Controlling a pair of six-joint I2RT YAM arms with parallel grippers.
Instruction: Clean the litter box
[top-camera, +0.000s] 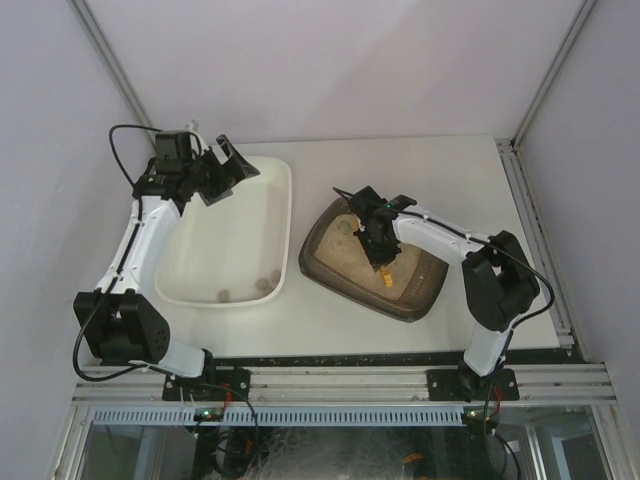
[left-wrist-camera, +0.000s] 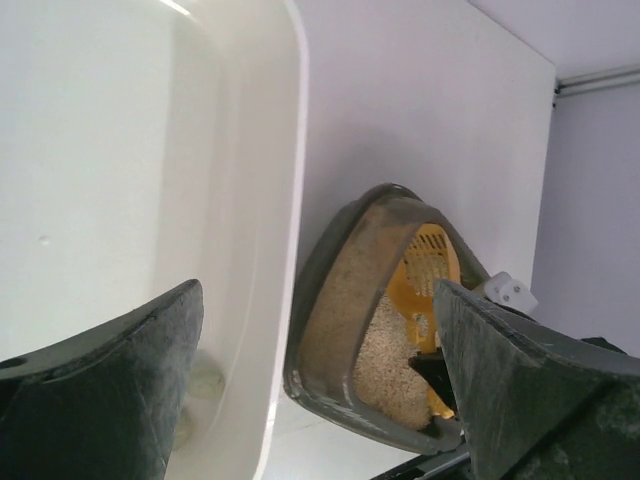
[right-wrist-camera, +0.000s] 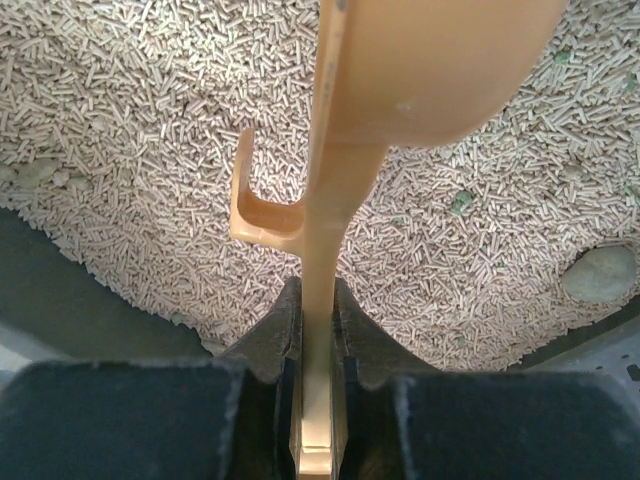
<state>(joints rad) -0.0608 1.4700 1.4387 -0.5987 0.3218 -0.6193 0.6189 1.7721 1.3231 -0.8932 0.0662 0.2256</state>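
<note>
The dark grey-brown litter box (top-camera: 318, 262) sits right of centre, filled with pale beige pellet litter (right-wrist-camera: 150, 150). My right gripper (top-camera: 378, 245) hovers over it, shut on the handle of a yellow scoop (right-wrist-camera: 322, 250). The scoop's bowl (right-wrist-camera: 440, 70) is just above the litter. A grey-green clump (right-wrist-camera: 600, 272) lies in the litter by the box wall, right of the scoop. My left gripper (top-camera: 225, 170) is open and empty above the far end of the white tub (top-camera: 285, 200). The left wrist view shows the litter box (left-wrist-camera: 345, 300) and the scoop (left-wrist-camera: 425, 270) between its fingers.
The white tub holds a few greyish clumps (top-camera: 225, 295) at its near end, and one shows in the left wrist view (left-wrist-camera: 205, 380). Enclosure walls stand at the back and both sides. A metal rail (top-camera: 540, 240) runs along the table's right edge.
</note>
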